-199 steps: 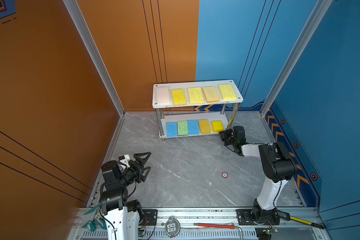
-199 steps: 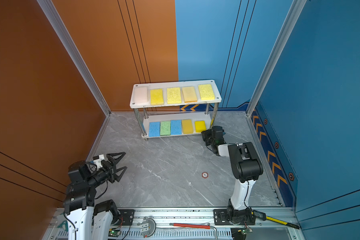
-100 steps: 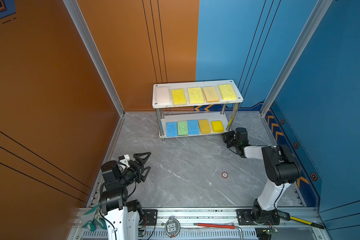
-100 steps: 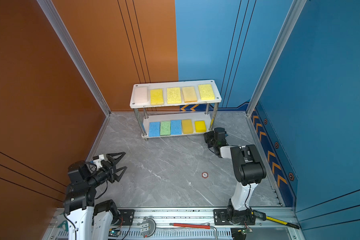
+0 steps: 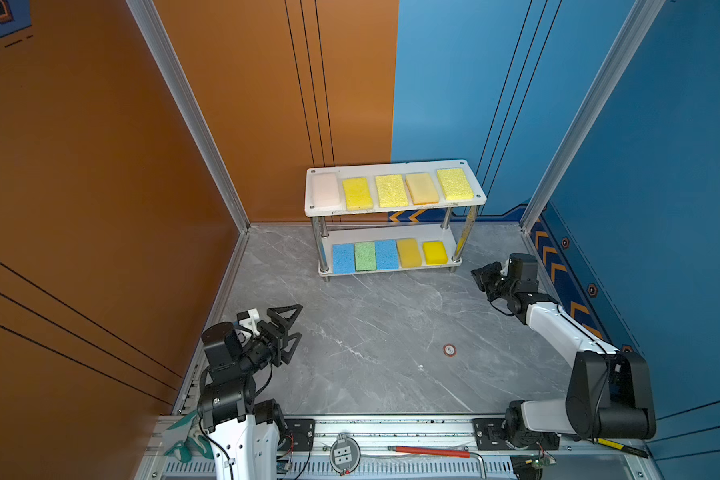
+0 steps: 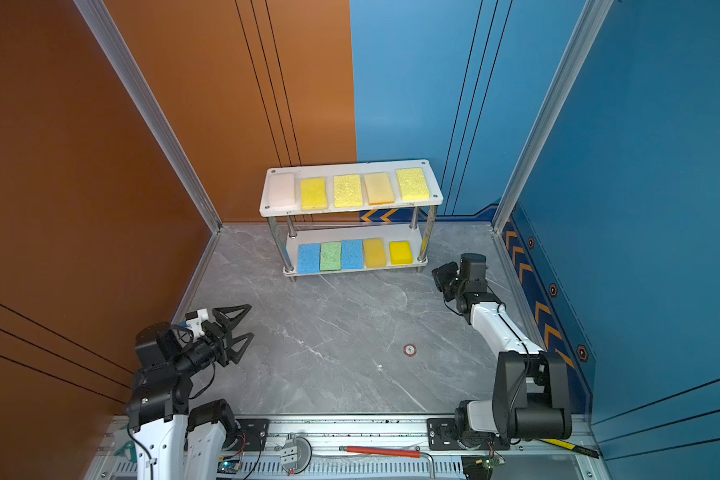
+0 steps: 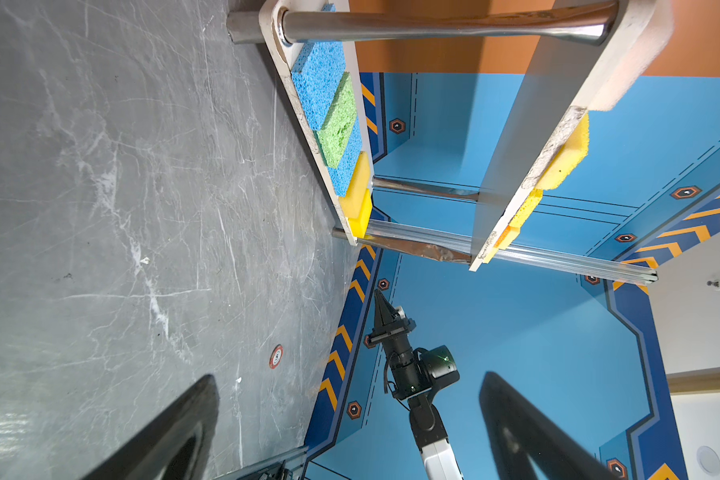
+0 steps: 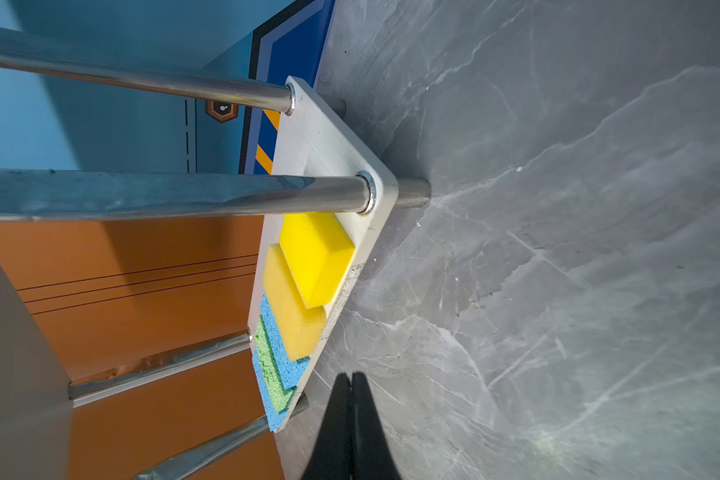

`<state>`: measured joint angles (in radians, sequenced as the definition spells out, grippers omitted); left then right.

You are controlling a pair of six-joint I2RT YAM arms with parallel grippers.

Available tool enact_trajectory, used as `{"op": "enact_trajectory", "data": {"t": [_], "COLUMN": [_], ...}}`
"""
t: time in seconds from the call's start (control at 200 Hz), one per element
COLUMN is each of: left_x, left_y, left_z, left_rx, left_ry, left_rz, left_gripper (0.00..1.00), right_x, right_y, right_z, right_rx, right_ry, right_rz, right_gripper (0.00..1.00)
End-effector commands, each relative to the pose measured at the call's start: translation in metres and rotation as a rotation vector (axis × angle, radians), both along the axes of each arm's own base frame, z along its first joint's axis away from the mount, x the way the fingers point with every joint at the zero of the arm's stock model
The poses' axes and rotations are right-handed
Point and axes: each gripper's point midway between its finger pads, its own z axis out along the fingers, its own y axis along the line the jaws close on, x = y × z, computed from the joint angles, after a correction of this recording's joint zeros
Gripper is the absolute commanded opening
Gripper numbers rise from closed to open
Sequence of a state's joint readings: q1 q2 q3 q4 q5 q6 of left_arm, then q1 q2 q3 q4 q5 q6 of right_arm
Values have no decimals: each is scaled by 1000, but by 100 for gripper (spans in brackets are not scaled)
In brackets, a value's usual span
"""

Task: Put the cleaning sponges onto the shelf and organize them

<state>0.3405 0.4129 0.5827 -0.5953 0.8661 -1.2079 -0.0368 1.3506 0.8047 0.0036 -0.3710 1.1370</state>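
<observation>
Right end effector (image 5: 478, 277) is hovering over the grey marbled worktop (image 5: 371, 332), just off the right end of the shelf (image 5: 395, 210). Its two black fingers (image 8: 337, 415) are pressing flat together and gripping nothing, as the right wrist view is showing. Left end effector (image 5: 297, 323) is hanging near the front left of the worktop, well apart from the shelf, with its jaws spreading wide and carrying nothing. All ten cleaning sponges (image 6: 348, 190) are lying flat on the shelf in two rows. On the upper board, left to right in both top views, the pinkish-white sponge (image 5: 326, 190), smooth yellow sponge (image 5: 357, 193), coarse yellow sponge (image 5: 391, 190), pale orange sponge (image 5: 421, 188) and second coarse yellow sponge (image 5: 454, 183) are sitting side by side. On the lower board the blue sponge (image 5: 343, 258), green sponge (image 5: 365, 256) and second blue sponge (image 5: 386, 254) are lying edge to edge, with the yellow-orange sponge (image 5: 408, 252) just beside them and the bright yellow sponge (image 5: 435, 252) resting nearest the right posts.
</observation>
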Motion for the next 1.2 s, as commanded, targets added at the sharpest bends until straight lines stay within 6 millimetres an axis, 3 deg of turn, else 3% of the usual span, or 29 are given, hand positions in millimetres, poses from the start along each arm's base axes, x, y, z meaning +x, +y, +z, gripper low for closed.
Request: {"op": "enact_trajectory", "data": {"t": [0.0, 0.415, 0.701, 0.981, 1.196], "left_x": [-3, -7, -5, -4, -3], "left_y": [-3, -6, -4, -2, 3], "left_z": [1, 8, -3, -16, -27], "left_rx": [7, 16, 30, 40, 56], "left_ry": [-23, -48, -28, -4, 14], "left_rz": [-22, -33, -31, -19, 4], "left_gripper": [98, 98, 98, 98, 98], "right_x": [-34, -73, -82, -83, -80], "right_y": [-6, -43, -55, -62, -71], "right_z": [-12, 33, 53, 55, 57], "right_rx": [-62, -236, -317, -351, -394], "right_ry": [100, 105, 90, 92, 96], "right_rz": [61, 103, 104, 87, 66], "right_gripper": [0, 3, 15, 35, 57]}}
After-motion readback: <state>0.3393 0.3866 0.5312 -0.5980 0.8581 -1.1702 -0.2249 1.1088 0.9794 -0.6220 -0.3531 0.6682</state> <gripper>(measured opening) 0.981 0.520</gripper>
